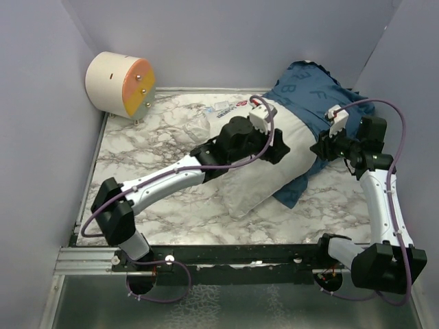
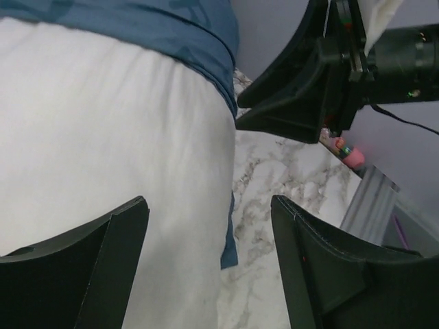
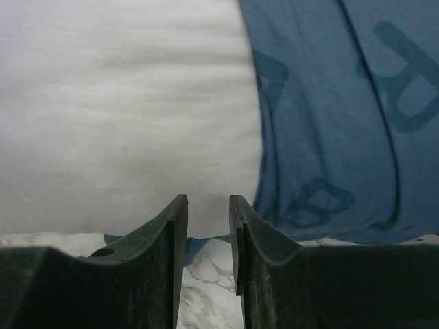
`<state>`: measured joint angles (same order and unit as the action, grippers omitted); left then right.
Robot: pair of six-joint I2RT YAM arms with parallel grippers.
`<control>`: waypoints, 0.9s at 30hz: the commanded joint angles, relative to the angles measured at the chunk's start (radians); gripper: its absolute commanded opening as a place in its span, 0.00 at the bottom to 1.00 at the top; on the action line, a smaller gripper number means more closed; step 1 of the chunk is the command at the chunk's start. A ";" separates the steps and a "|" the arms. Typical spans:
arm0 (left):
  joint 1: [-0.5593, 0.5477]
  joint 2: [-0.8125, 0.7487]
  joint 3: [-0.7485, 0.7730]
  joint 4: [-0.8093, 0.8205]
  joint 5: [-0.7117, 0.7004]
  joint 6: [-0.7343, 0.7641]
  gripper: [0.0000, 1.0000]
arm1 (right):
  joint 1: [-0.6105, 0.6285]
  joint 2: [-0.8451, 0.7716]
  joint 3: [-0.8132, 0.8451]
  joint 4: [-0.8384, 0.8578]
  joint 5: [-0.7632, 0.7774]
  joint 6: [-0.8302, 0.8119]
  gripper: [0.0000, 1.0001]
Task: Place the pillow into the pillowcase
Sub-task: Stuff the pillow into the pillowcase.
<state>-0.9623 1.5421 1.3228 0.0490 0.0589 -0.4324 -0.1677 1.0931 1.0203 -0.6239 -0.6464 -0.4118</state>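
Observation:
The white pillow [image 1: 260, 179] lies slantwise on the marble table, its far right end tucked inside the blue lettered pillowcase [image 1: 309, 89]. My left gripper [image 1: 280, 149] hovers over the pillow's right side, jaws wide open and holding nothing. In the left wrist view the gripper [image 2: 209, 202] straddles the edge of the pillow [image 2: 103, 137], with the pillowcase's [image 2: 171, 27] hem just beyond. My right gripper [image 1: 320, 147] sits at the pillowcase's near edge. In the right wrist view it [image 3: 208, 200] is narrowly open, bare marble showing in the gap, pillow [image 3: 123, 103] and pillowcase [image 3: 329, 103] ahead.
A cream cylinder with an orange face [image 1: 120, 83] stands at the back left corner. Purple walls close in the table [image 1: 158, 130] on three sides. A metal rail [image 1: 89, 257] runs along the near edge by the arm bases.

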 commanded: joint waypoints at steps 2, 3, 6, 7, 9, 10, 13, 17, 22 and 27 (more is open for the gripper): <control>0.000 0.175 0.200 -0.074 -0.099 0.132 0.75 | -0.006 0.010 0.000 0.109 0.183 -0.047 0.31; 0.000 0.208 0.220 -0.083 -0.113 0.140 0.75 | -0.006 0.015 0.001 0.120 0.196 -0.051 0.31; 0.005 0.277 0.252 -0.105 -0.133 0.151 0.75 | -0.006 0.044 0.010 0.134 0.196 -0.061 0.31; 0.008 0.291 0.253 -0.107 -0.132 0.152 0.75 | -0.006 0.056 0.014 0.134 0.188 -0.062 0.31; 0.018 0.315 0.249 -0.114 -0.130 0.149 0.75 | -0.006 0.077 0.014 0.142 0.168 -0.062 0.31; 0.026 0.323 0.244 -0.116 -0.127 0.148 0.75 | -0.006 0.085 0.009 0.151 0.159 -0.062 0.31; 0.053 0.340 0.216 -0.108 -0.124 0.137 0.74 | -0.006 0.120 0.005 0.166 0.147 -0.061 0.30; 0.088 0.367 0.184 -0.093 -0.104 0.120 0.69 | -0.006 0.172 0.003 0.197 0.163 -0.066 0.25; 0.118 0.414 0.150 -0.027 -0.058 0.121 0.56 | -0.005 0.196 0.050 0.091 -0.004 -0.090 0.01; 0.134 0.467 0.110 0.103 -0.017 0.081 0.27 | 0.032 0.219 0.152 -0.182 -0.453 -0.143 0.01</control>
<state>-0.8520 1.9114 1.4818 0.1375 0.0151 -0.3206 -0.1749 1.2900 1.0657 -0.5579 -0.6682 -0.4961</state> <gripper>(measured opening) 0.332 0.012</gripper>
